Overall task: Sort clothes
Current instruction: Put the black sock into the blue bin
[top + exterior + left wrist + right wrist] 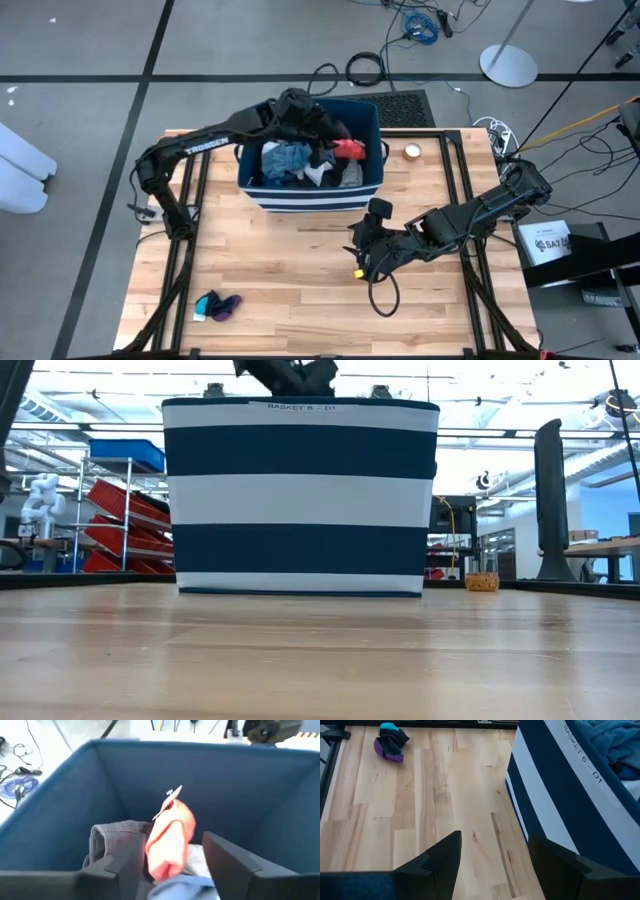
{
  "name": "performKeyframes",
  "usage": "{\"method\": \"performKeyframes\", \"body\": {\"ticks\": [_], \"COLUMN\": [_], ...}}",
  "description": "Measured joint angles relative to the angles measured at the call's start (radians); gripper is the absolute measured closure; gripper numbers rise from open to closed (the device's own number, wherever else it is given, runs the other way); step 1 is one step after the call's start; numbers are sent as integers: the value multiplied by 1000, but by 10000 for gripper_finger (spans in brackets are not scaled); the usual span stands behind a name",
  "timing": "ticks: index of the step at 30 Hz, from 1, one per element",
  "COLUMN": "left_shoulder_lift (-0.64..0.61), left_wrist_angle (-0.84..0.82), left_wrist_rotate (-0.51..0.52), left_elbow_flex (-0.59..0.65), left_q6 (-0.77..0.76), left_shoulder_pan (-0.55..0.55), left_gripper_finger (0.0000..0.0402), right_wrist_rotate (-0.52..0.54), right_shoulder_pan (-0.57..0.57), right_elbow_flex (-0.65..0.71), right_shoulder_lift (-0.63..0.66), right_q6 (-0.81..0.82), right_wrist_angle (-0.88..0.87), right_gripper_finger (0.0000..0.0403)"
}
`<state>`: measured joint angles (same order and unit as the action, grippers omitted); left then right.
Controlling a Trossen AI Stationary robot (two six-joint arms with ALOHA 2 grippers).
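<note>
Left gripper is over the navy striped bin at the table's far side, reaching in from above. Jaws apart; red garment sits between the fingers, and I can't tell whether it's touching them. Grey piece lies beside it, blue fabric and white bits piled in the bin too. Right gripper is out over the bare wooden table in front of the bin, jaws wide, holding nothing. Small teal and purple bundle lies alone at the table's near left, well apart from the bin.
</note>
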<state>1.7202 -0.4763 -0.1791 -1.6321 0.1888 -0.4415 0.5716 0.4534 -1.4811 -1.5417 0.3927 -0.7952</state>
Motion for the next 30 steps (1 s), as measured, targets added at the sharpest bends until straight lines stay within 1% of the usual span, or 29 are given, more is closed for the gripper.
{"method": "performKeyframes", "body": {"ticks": [4, 8, 11, 14, 16, 18, 23, 27, 30], "left_shoulder_lift": [-64, -176, -281, -377, -426, -475, -579, -617, -621], "left_wrist_angle": [-171, -364, -506, -612, -684, -715, -718, -715, -709], "left_wrist_rotate": [-1, -8, -9, -13, -13, -13, -14, -13, -11], "left_elbow_flex": [-105, -192, -210, -198, -171, -115, 94, 244, 329], "left_q6": [6, 45, 50, -12, -71, -143, -346, -486, -581], "left_shoulder_pan": [16, 51, 101, 173, 236, 314, 522, 665, 774], "left_gripper_finger": [165, 159, 158, 158, 157, 157, 157, 157, 157], "right_wrist_rotate": [1, 0, 0, 1, 2, 7, 8, 8, 8], "right_shoulder_pan": [0, 0, 0, 0, -1, -1, -3, -12, -16], "right_elbow_flex": [0, 0, 0, 0, 0, 0, 0, 0, 0], "right_shoulder_lift": [0, 0, 0, 0, 0, 0, 0, 0, 0], "right_q6": [6, 11, 7, 6, 5, 4, 4, 4, 5], "right_wrist_angle": [6, 5, -10, -23, -24, -24, -20, -3, 8], "right_gripper_finger": [186, 186, 186, 186, 186, 186, 186, 186, 186]}}
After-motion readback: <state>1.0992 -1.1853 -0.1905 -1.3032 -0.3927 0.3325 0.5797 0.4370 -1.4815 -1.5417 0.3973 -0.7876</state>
